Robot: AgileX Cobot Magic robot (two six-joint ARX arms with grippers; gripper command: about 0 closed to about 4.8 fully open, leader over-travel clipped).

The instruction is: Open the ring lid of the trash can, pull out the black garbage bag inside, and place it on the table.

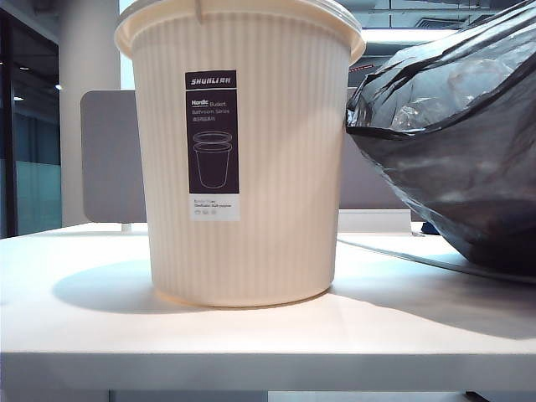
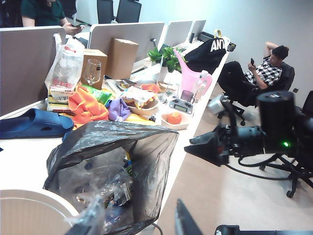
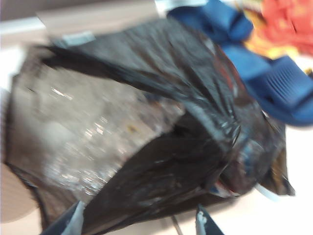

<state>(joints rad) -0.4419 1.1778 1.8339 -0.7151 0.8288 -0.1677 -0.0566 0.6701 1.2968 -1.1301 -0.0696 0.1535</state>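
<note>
Trash can (image 1: 243, 159) label "SHUNLI"; black garbage bag (image 1: 456, 142) beside; left hand (image 2: 134, 220), right hand (image 3: 139, 223) apparently spread, empty.

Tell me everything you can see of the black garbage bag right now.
The black garbage bag is thin, glossy, crinkled film, bulging with trash, mouth gaping open. It lies on the table beside the trash can, pressing its upper wall. Neither open tool, left or right, grips it.

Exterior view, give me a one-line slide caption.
Black garbage bag resting on the table beside the cream trash can; no grippers visible.
</note>
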